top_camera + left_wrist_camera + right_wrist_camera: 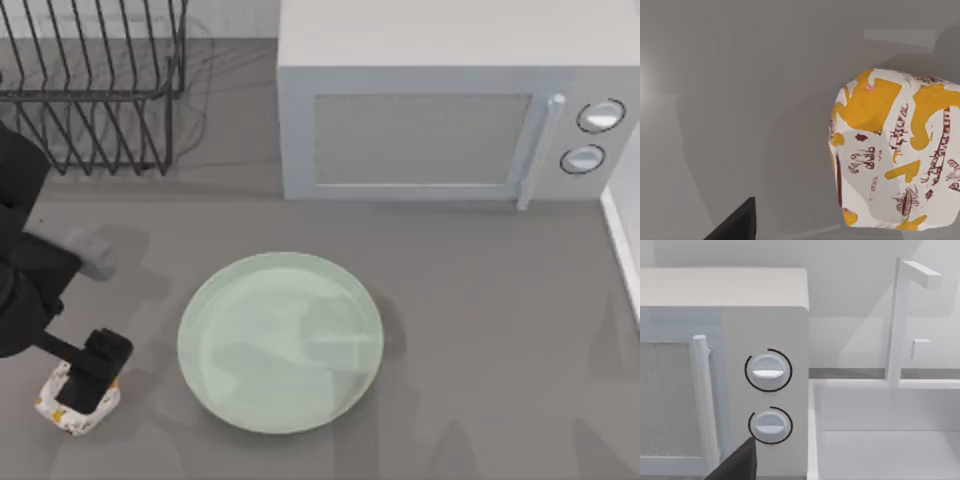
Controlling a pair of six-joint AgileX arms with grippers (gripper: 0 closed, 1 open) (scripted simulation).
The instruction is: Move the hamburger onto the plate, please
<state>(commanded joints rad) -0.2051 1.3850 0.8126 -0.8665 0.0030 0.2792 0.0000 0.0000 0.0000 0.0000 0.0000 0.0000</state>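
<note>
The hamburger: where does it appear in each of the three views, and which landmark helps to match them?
Top view: the hamburger lies at the lower left, under the left gripper, left of the plate.
Left wrist view: it shows close up on the grey table.
Right wrist view: not in it.
Shared landmark: the table, also.

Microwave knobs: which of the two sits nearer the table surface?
The lower knob, directly beneath the upper knob on the microwave, beside the door handle.

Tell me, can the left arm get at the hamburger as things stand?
Probably yes: the left gripper is directly over the hamburger at the table's left, beside the plate, with nothing between them.
</note>
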